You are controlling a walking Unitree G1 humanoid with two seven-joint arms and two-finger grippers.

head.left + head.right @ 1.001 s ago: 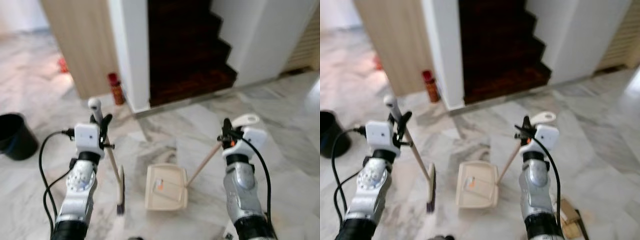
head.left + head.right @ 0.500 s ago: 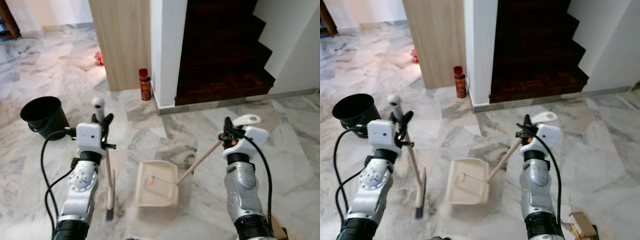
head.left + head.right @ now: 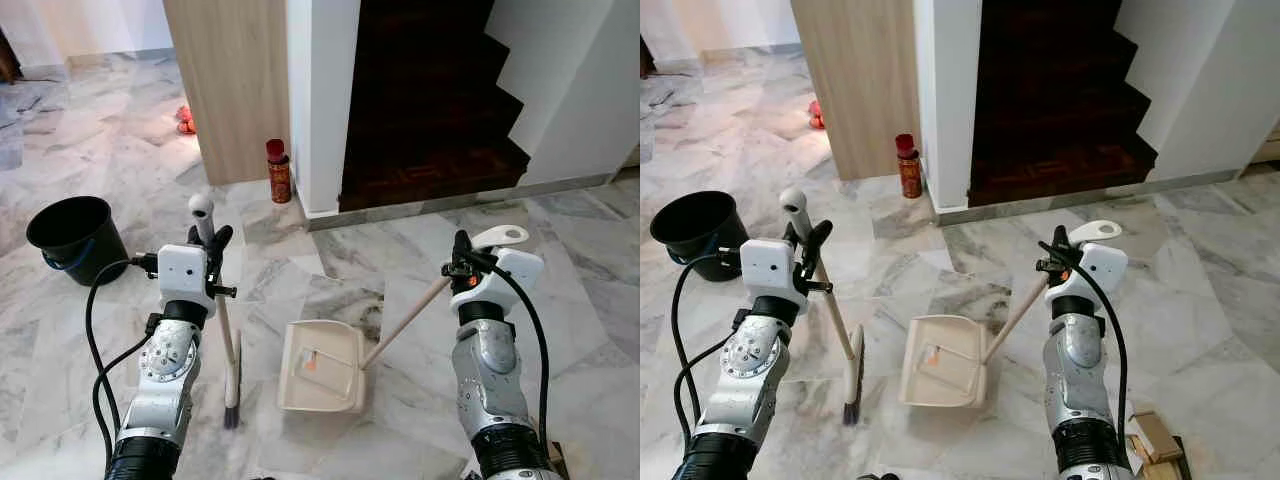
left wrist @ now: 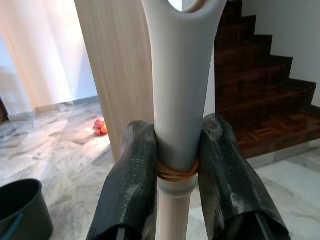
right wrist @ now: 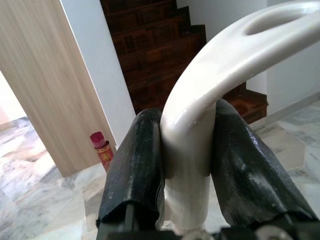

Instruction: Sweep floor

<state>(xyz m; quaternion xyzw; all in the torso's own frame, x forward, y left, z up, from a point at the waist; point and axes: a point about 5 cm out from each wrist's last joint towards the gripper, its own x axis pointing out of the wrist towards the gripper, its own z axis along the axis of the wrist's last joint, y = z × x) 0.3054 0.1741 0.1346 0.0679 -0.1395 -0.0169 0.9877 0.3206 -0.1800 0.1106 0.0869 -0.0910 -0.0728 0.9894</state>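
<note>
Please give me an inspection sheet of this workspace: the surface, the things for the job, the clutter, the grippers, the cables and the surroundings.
Surface: marble floor, grey-veined; no dirt can be made out.
Job's things: broom, head on the floor; cream dustpan flat on the floor with a small orange bit inside.
Clutter: black bucket at the robot's left; red can by the white pillar; cardboard piece near the right arm.
Grippers: left gripper shut on the broom's handle; right gripper shut on the dustpan's handle.
Cables: black cable looping beside the left arm.
Surroundings: dark wooden stairs; wooden panel.
</note>
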